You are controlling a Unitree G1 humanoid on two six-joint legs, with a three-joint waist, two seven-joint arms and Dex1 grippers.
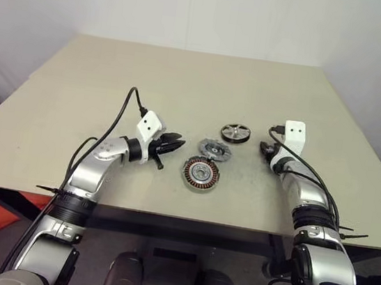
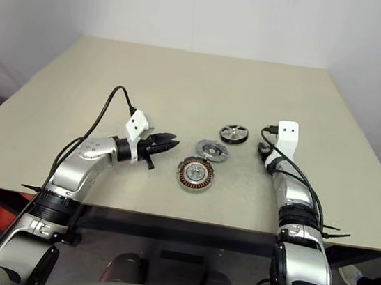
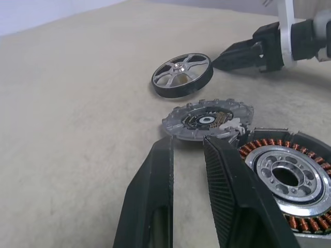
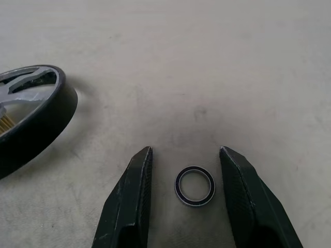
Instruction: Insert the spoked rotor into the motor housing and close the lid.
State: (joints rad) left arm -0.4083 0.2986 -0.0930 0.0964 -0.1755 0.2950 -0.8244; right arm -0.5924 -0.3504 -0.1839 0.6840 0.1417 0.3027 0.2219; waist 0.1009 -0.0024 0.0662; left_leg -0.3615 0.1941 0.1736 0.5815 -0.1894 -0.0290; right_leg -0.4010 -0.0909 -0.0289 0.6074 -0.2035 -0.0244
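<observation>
While your right gripper [image 4: 186,155] hangs with its jaws apart, a small dark ring [image 4: 195,185] lies on the table [image 1: 184,85] between the fingertips, touched by neither. Just outside one finger stands the spoked rotor [image 4: 26,116], tilted on its black rim. Your left gripper [image 3: 189,144] has its jaws nearly together with a narrow gap, clamped on nothing. Right ahead of its tips lies the lid [image 3: 209,119]; the motor housing [image 3: 284,178] sits beside one finger, windings up.
</observation>
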